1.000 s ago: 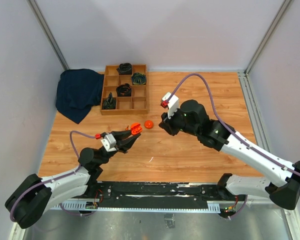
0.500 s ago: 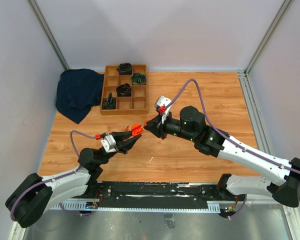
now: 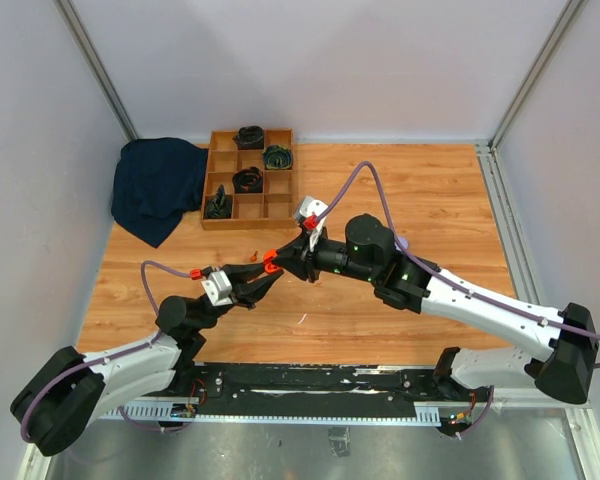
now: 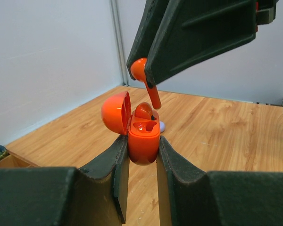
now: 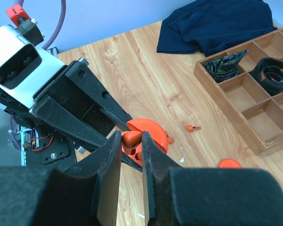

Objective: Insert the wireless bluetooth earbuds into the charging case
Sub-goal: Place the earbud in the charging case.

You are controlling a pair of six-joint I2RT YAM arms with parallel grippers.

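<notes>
At the upper left of the top view a crumpled dark blue cloth (image 3: 155, 185) is seen, and just to its right a compartmented wooden tray (image 3: 280, 212). Neither is involved.

Left of centre, the left gripper (image 3: 265, 272) is clamped on the glossy orange-red plastic charging case (image 4: 144, 136). The case is held upright by its flanks, with its domed lid swung open to the left. One socket appears already filled by a rounded orange shape (image 4: 144, 111), and the nearer socket is seen empty.

Directly above that opening, the right gripper (image 5: 131, 141) is pinched on a small orange-red earbud (image 4: 147, 84). It is gripped at its bulbous head, with the short stem left free and pointing down towards the case, not yet touching it.

A tiny orange stemmed piece (image 5: 193, 127) is seen lying apart on the wooden table.

The earbud is judged very light, rigid and slick, so it could easily be twisted or squirted out of a hard pinch. The head is judged the right place to hold it, since the stem must enter first. The case is likewise smooth and rounded, and is best held low on its body.
</notes>
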